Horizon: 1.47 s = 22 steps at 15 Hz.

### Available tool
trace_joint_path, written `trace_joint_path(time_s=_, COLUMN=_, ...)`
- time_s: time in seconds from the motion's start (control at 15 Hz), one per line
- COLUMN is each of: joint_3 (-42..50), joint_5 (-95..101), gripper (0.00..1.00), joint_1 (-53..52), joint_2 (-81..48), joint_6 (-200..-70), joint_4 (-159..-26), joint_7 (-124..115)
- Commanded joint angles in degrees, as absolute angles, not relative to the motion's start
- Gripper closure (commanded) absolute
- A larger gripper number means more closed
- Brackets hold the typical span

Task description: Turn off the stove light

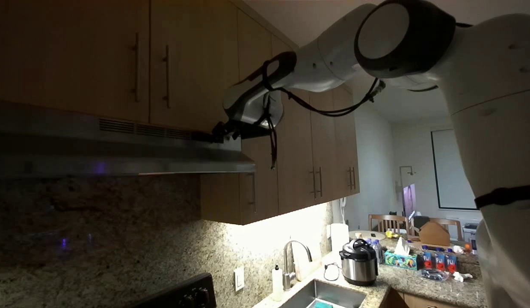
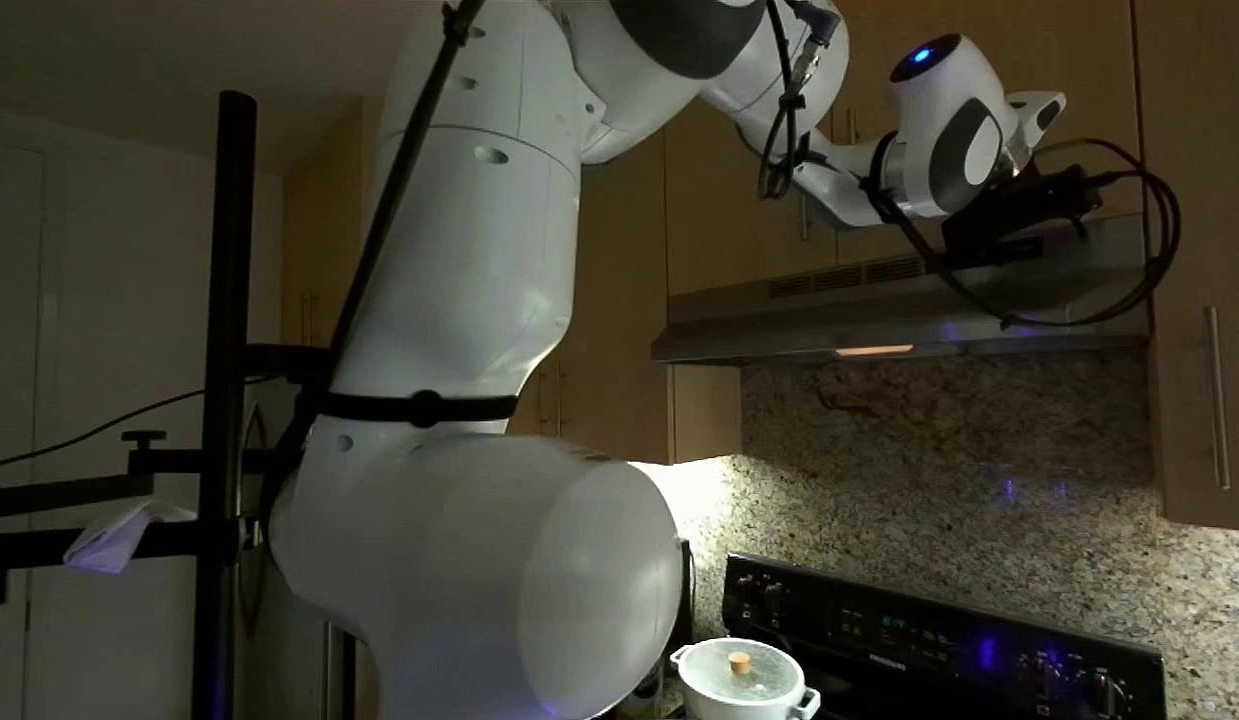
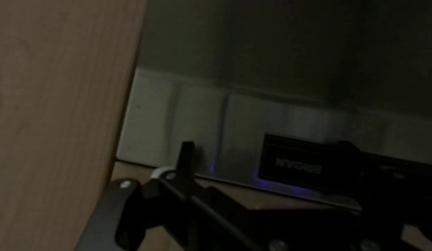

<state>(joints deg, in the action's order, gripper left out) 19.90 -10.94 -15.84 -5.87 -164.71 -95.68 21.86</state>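
In an exterior view, we see the stove light (image 2: 874, 351) glowing under the range hood (image 2: 769, 330), right of the centre of the frame. The gripper (image 3: 267, 144) is in front of this hood; its jaws stand wide apart, and in the wrist view we see between them a black label (image 3: 289, 155), "BROAN", upside down. Whether the fingers (image 3: 185, 158) touch the hood, we cannot tell. A wooden panel (image 3: 59, 104) fills the left of the wrist view and meets the end of the hood. Cabinet doors (image 1: 196, 72) with long handles (image 1: 137, 68) occupy the upper left of an exterior view, just above the hood, and a loop of black cable (image 2: 1172, 225) hangs at upper right in an exterior view. A lidded white pot (image 2: 734, 706) and the stove panel (image 2: 964, 650) are at the bottom of that frame. The hood's lower edge runs almost level; between it and the stove panel we find open room, before the stone backsplash (image 2: 929, 480).
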Motion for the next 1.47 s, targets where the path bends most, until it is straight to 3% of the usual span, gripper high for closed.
trace_joint_path(time_s=0.0, joint_3=13.9, joint_5=-6.2, gripper=0.00, joint_1=-6.6, joint_2=-9.1, joint_6=-164.4, joint_4=-90.5, joint_7=14.5)
trace_joint_path(time_s=0.47, joint_3=6.8, joint_5=-2.4, gripper=0.00, joint_1=-0.5, joint_2=-7.1, joint_6=-162.8, joint_4=-92.3, joint_7=11.8)
trace_joint_path(time_s=1.4, joint_3=4.3, joint_5=-6.9, gripper=0.00, joint_1=-2.3, joint_2=5.2, joint_6=-150.4, joint_4=-107.3, joint_7=21.0)
